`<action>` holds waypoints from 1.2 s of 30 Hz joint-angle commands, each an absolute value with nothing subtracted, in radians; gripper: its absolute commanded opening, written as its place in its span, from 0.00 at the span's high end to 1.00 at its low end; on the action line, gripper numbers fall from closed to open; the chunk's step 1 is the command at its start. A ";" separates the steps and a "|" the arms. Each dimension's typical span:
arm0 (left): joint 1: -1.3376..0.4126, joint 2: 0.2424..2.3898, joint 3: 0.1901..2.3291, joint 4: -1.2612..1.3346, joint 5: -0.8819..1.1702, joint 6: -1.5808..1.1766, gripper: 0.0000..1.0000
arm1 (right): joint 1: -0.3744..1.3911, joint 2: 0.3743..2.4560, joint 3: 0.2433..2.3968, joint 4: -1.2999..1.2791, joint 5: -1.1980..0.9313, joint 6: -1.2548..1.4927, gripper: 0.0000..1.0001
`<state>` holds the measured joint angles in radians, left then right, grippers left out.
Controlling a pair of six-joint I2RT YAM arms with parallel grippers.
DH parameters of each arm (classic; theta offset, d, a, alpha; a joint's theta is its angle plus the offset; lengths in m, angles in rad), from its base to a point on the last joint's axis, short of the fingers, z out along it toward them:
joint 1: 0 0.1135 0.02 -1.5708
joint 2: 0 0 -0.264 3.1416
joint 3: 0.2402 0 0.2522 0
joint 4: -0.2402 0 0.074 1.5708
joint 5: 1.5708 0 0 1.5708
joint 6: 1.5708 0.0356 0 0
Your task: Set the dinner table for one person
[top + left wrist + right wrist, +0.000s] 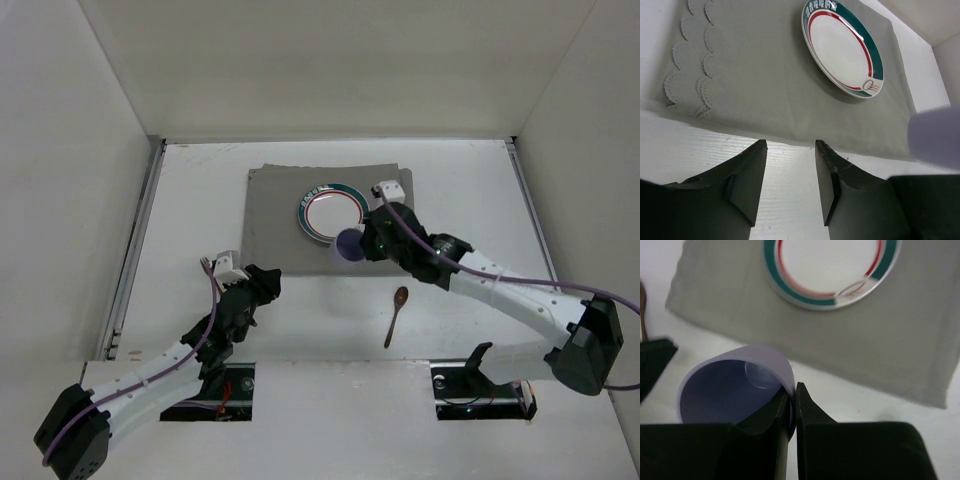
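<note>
A grey placemat (275, 215) lies on the white dinner table (200, 190); a white plate (332, 211) with a green and red rim sits on it, also seen in the left wrist view (842, 45) and the right wrist view (830, 267). My right gripper (368, 240) is shut on the wall of a lilac cup (735, 387), one finger inside and one outside, held over the mat's near edge; the cup also shows from above (349, 245). A wooden spoon (397, 313) lies on the table near the right arm. My left gripper (790, 146) is open and empty over bare table just short of the mat.
White wall panels (70, 190) bound the table on three sides. A metal rail (135, 250) runs along the left edge. The placemat's scalloped left edge (685, 75) shows in the left wrist view.
</note>
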<state>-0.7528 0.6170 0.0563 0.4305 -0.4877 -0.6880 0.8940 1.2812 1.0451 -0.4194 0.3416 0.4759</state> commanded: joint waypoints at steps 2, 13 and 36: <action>-0.756 0.630 0.028 0.485 -0.512 -0.684 0.59 | 0.737 1.302 1.152 -0.362 0.338 0.442 0.93; -0.817 0.574 0.023 0.456 -0.526 -0.696 0.58 | 0.483 1.557 1.434 -0.425 0.399 0.431 0.92; -0.838 0.759 0.190 0.566 -0.560 -0.686 0.57 | 0.321 2.126 1.940 -0.583 0.353 0.385 0.91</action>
